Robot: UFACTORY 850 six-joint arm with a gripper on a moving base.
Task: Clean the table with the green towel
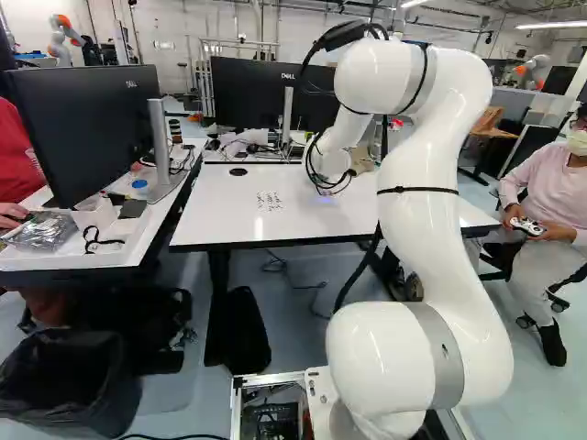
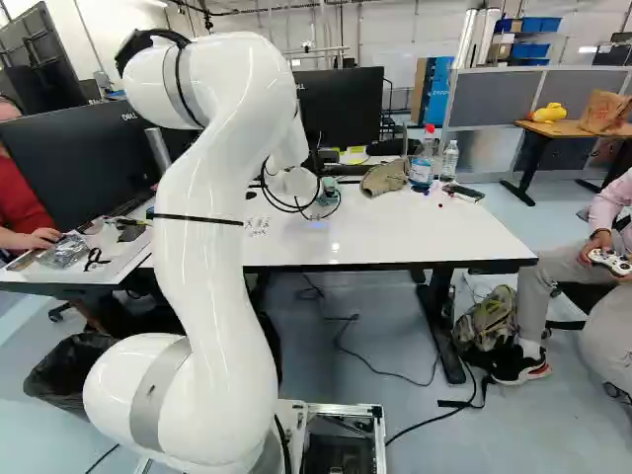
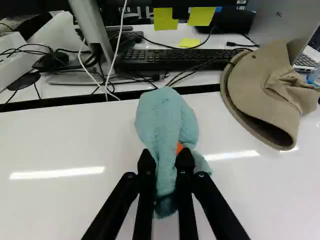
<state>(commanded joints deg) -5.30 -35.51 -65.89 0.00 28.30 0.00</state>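
Note:
My gripper [image 2: 318,205] is low over the white table [image 2: 415,232], partly hidden by its cables in the right base view. In the wrist view the gripper [image 3: 165,162] is shut on the green towel [image 3: 165,117], which is pinched between both fingers. The bunched cloth bulges ahead of the fingertips and a little hangs behind them; whether it presses on the tabletop I cannot tell. Dark handwritten marks [image 1: 269,200] are on the table, to the left of the gripper in the left base view.
A tan hat [image 3: 265,92] lies ahead and to one side of the towel. Beyond the towel are a keyboard [image 3: 175,58], cables and monitors. Bottles [image 2: 422,170] and a dark phone-like object [image 2: 463,192] stand or lie beyond the hat. A side desk [image 1: 119,247] adjoins the table.

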